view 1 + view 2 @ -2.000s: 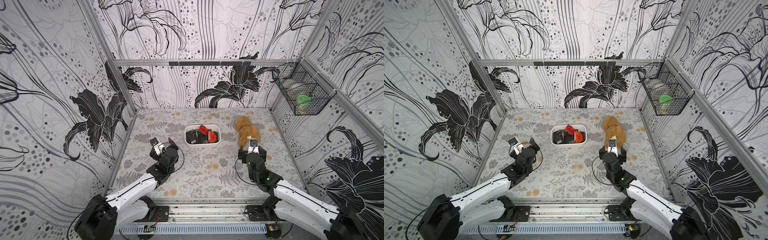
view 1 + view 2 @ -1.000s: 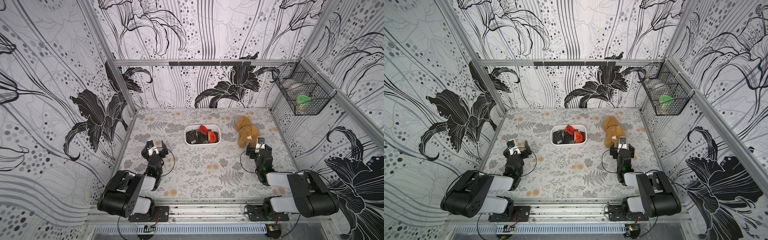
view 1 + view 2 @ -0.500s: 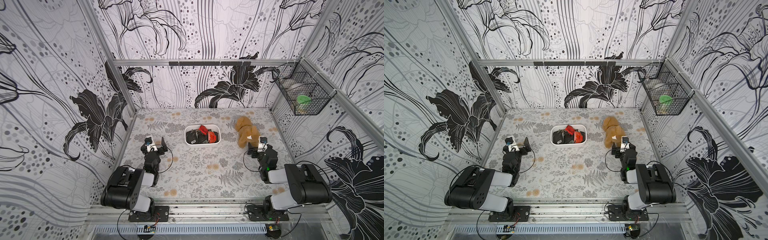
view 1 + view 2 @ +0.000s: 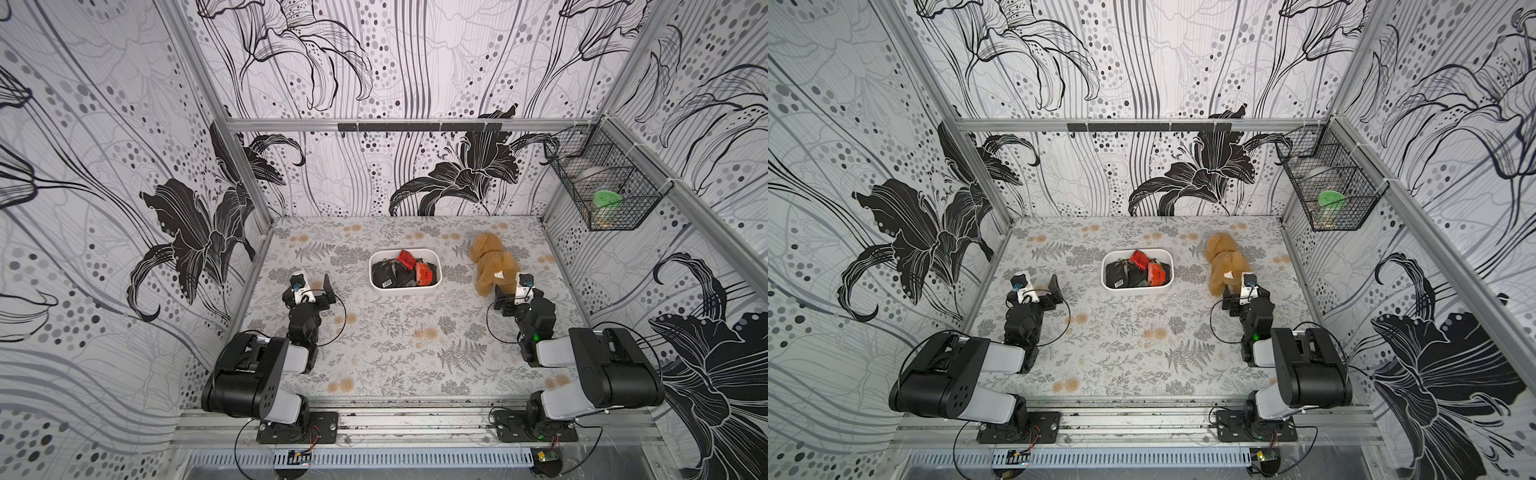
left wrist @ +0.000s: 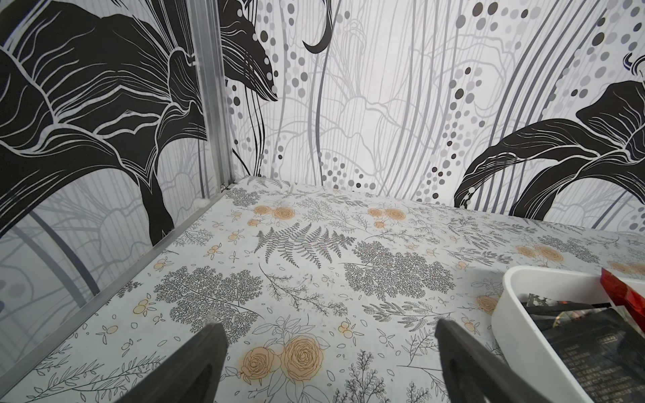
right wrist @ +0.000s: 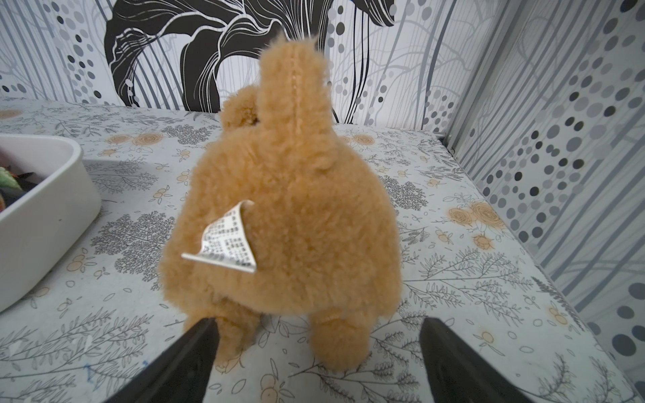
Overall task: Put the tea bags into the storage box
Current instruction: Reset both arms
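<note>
tea bags (image 4: 397,274): likely light, slippery foil; best pinched by an edge | heaped in storage box (image 4: 405,290) | left gripper (image 5: 326,335), right gripper (image 6: 317,331): jaws spread, empty

Both top views look steeply down over the table (image 4: 395,357); low wrist cameras face forward, each catching the storage box (image 5: 516,331) (image 6: 45,216).

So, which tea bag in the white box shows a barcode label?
The black sachet in the storage box's near-left corner; the red ones lie farther right.
</note>
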Robot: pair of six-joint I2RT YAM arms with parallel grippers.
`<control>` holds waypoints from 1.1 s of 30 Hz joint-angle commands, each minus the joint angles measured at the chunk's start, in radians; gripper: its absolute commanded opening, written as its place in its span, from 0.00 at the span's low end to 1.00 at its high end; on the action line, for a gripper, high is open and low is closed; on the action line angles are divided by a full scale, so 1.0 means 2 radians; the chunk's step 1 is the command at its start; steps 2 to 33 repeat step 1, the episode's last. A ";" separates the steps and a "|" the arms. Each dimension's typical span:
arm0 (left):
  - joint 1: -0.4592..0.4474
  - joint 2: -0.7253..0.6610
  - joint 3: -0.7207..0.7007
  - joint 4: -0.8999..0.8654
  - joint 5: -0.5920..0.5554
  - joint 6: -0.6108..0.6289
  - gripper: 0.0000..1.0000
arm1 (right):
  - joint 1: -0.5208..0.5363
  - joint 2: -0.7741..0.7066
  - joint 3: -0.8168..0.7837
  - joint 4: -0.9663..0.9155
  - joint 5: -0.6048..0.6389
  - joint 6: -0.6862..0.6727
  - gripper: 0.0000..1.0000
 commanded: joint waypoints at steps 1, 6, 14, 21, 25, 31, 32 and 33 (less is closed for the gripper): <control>0.004 0.002 0.005 0.011 0.004 -0.002 0.97 | -0.003 0.001 0.007 0.009 -0.006 0.011 0.95; 0.004 0.002 0.005 0.011 0.004 -0.002 0.97 | -0.003 0.001 0.007 0.009 -0.006 0.011 0.95; 0.004 0.002 0.005 0.011 0.004 -0.002 0.97 | -0.003 0.001 0.007 0.009 -0.006 0.011 0.95; 0.004 0.002 0.005 0.011 0.004 -0.002 0.97 | -0.003 0.001 0.007 0.009 -0.006 0.011 0.95; 0.004 0.002 0.005 0.011 0.004 -0.002 0.97 | -0.003 0.001 0.007 0.009 -0.006 0.011 0.95; 0.004 0.002 0.005 0.011 0.004 -0.002 0.97 | -0.003 0.001 0.007 0.009 -0.006 0.011 0.95; 0.004 0.002 0.005 0.011 0.004 -0.002 0.97 | -0.003 0.001 0.007 0.009 -0.006 0.011 0.95; 0.004 0.002 0.005 0.011 0.004 -0.002 0.97 | -0.003 0.001 0.007 0.009 -0.006 0.011 0.95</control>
